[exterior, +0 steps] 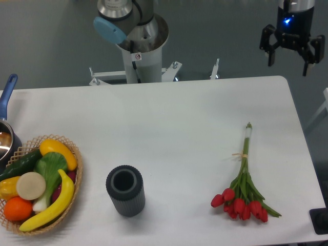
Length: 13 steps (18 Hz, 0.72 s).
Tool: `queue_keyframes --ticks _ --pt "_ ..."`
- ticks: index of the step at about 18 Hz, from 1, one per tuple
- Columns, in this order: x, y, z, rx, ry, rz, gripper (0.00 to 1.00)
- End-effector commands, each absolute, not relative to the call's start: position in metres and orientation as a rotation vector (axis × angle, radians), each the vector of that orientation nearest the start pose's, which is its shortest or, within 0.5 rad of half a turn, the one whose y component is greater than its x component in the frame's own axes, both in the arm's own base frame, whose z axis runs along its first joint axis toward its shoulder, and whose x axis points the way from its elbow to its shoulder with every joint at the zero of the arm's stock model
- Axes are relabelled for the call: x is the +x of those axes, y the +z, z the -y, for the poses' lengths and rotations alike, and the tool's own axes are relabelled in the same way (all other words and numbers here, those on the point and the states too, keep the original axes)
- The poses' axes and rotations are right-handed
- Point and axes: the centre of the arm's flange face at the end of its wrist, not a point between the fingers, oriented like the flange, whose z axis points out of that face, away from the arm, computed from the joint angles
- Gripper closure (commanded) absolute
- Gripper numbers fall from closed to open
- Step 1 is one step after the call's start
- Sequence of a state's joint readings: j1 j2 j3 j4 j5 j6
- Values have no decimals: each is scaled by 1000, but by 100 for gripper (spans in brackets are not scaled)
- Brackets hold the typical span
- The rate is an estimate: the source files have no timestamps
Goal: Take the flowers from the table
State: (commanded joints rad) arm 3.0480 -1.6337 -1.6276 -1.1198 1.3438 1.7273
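Observation:
The flowers [243, 179], a small bunch of red tulips with green stems tied with tan string, lie flat on the right side of the white table [174, 118], blooms toward the front edge. My gripper [290, 57] hangs high at the upper right, beyond the table's far right corner and well away from the flowers. Its black fingers [270, 47] are spread apart and hold nothing.
A dark grey ribbed cylinder cup [125, 190] stands upright front centre. A wicker basket [76, 180] of fruit and vegetables sits at the front left, a blue-handled pot [6, 134] behind it. The arm's base [138, 46] rises behind the far edge.

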Motion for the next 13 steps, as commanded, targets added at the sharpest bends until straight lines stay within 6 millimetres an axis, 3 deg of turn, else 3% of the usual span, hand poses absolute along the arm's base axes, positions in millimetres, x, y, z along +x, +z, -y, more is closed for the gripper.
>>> queue_keyframes --ticks 7,11,13 --pt "-534 471 -204 -2882 477 -384 0" --pt "-537 464 -206 -2876 469 -223 0" --pt "-541 451 -208 -2875 456 -165 0"
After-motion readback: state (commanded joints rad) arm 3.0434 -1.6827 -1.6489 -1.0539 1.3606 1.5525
